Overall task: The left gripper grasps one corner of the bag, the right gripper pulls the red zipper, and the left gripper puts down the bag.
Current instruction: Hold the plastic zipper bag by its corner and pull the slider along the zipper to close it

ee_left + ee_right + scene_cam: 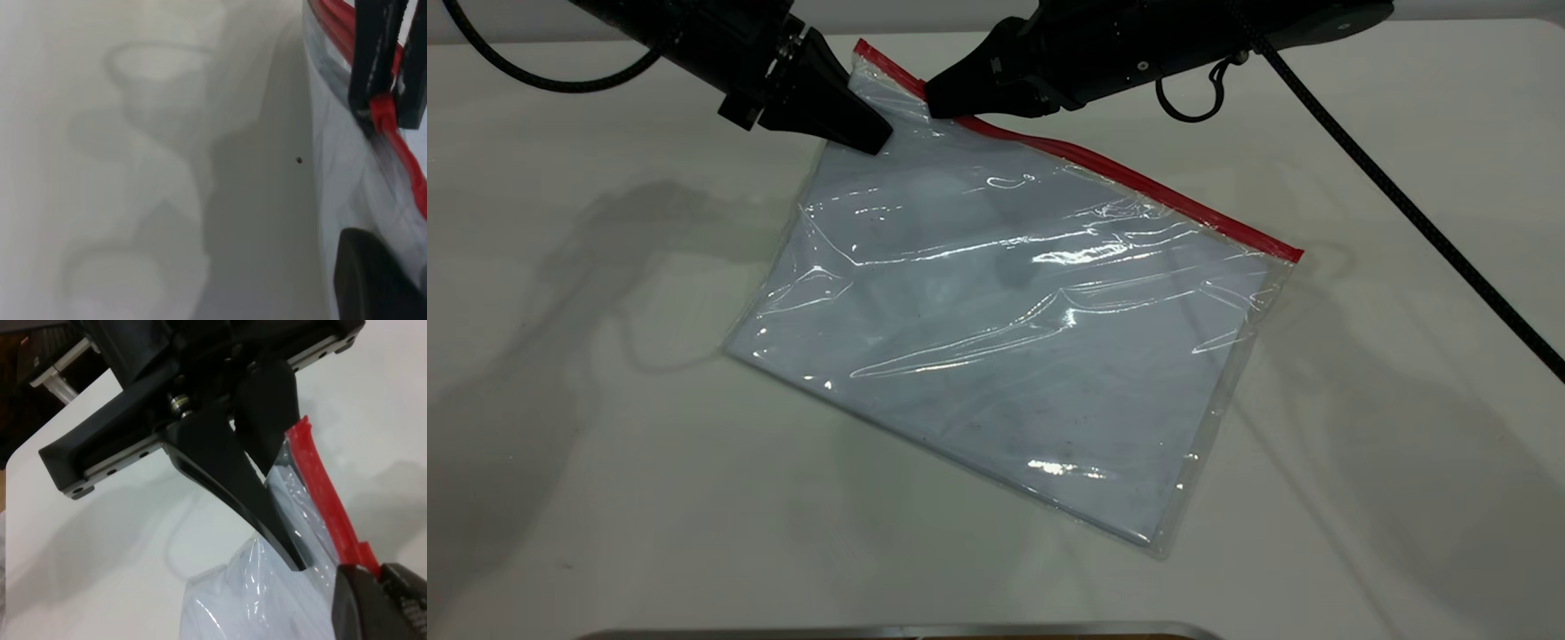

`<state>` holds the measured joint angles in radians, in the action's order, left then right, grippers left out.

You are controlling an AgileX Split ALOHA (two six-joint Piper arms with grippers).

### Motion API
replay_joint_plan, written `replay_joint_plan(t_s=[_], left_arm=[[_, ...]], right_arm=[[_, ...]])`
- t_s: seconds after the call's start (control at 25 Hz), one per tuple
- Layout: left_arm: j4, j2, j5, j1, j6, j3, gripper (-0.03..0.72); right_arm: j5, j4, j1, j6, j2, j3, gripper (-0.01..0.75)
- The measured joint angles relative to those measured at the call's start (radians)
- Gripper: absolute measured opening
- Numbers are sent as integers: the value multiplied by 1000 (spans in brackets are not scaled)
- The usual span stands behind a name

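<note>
The bag (1005, 338), clear and crinkly, lies slanted on the white table with its far-left end lifted. The red zipper (1138, 182) runs along its far edge. My left gripper (871, 138) is shut on the plastic just below the corner of the bag (861, 49). The right wrist view shows the left gripper (280, 520) pinching that plastic beside the zipper (327, 500). My right gripper (934, 102) is shut on the red zipper near that corner. The zipper also shows in the right wrist view (367, 553).
The right arm's braided cable (1449, 249) hangs across the right side of the table. A metal edge (898, 631) lies along the table's near side. Bare white table surrounds the bag, with arm shadows at the left.
</note>
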<state>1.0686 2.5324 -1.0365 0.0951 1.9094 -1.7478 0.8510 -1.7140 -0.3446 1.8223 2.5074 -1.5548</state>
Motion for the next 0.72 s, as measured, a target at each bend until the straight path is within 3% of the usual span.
replay_joint_plan(t_s=[0.24, 0.52, 0.72], left_arm=[[7, 0, 0, -1, 0, 0, 51], [7, 0, 0, -2, 1, 0, 51], [7, 0, 0, -2, 1, 0, 51]], right_arm=[[1, -26, 0, 0, 0, 0, 72], [17, -45, 0, 33, 0, 0, 331], [17, -49, 0, 47, 0, 0, 354]])
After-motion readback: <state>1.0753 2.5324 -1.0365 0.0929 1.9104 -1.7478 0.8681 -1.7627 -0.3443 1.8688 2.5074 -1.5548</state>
